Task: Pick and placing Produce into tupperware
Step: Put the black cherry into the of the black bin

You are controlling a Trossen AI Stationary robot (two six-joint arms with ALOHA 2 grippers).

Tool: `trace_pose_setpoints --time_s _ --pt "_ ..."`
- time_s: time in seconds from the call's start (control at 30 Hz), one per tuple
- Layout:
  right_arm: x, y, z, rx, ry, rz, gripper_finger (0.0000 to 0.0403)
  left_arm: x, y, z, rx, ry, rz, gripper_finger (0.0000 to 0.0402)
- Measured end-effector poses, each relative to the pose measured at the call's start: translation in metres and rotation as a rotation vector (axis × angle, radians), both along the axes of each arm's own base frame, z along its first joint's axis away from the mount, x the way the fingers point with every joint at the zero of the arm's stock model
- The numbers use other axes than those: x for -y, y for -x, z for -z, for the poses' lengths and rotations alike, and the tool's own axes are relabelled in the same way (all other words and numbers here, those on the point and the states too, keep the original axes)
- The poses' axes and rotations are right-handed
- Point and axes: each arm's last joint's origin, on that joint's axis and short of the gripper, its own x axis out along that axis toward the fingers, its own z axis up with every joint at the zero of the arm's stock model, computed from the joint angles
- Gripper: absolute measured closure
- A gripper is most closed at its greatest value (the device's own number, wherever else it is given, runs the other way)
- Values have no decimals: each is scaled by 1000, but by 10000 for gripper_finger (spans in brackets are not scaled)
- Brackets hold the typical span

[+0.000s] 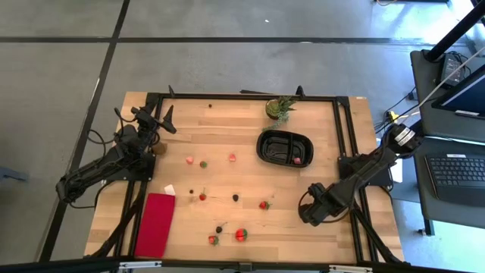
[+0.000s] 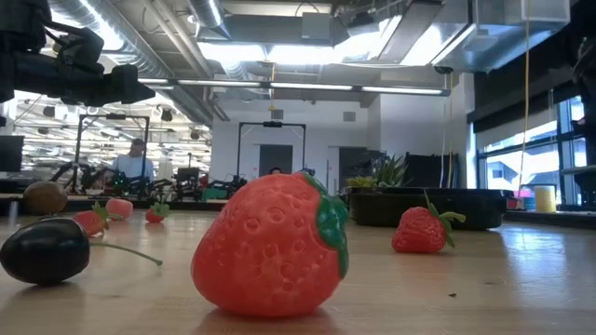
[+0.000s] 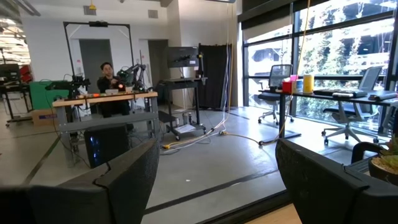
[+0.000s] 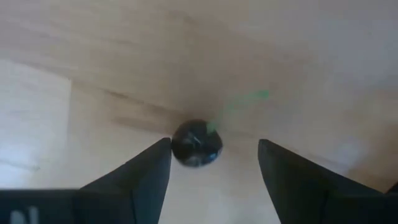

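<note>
the right pincer [image 4: 214,165] hangs over the surface [image 1: 250,144] near its right edge, fingers apart above a dark berry [image 4: 196,144]. the left pincer [image 1: 163,119], fingers apart, waits at the left edge. the tupperware [image 1: 285,147] sits toward the far right, holding one red piece.

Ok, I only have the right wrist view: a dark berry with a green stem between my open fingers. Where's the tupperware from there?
Observer: Seen from above, the tupperware sits toward the far right of the table, beyond the right gripper and next to the potted plant.
Operator: Anything in it?
Observer: One red piece, near its right-hand end.
Operator: And the left arm?
Observer: The left gripper is open by the table's far left corner, pointing out into the room.
</note>
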Motion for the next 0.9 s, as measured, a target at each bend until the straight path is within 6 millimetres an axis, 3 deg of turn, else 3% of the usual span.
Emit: trace_pose_setpoints --time_s 0.57,0.9 --pt "4 -8 8 4 24 -47 163 0 0 0 -2 1 0 86" --pt "4 -8 8 14 26 -46 239 0 0 0 -2 1 0 86"
